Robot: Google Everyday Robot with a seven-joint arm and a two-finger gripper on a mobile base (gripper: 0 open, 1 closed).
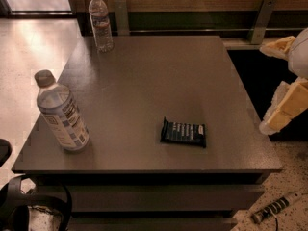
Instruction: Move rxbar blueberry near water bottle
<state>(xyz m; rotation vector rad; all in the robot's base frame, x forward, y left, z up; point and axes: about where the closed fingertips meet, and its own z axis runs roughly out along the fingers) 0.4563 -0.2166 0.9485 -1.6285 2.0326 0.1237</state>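
The rxbar blueberry [183, 132], a dark navy flat bar with pale text, lies on the grey table [159, 76] near its front edge, right of centre. The water bottle [100, 22], slim and clear with a white cap and a reddish label band, stands upright at the table's far left corner. My gripper [281, 81] hangs at the right edge of the view, beyond the table's right side and above floor level. Its two cream fingers [288, 109] are spread apart and hold nothing. It is well to the right of the bar.
A wider bottle [61, 112] with a grey cap and a white-and-blue label stands upright at the table's front left. A wood wall with metal rail posts [260, 13] runs behind the table. A cable and black gear lie on the floor in front.
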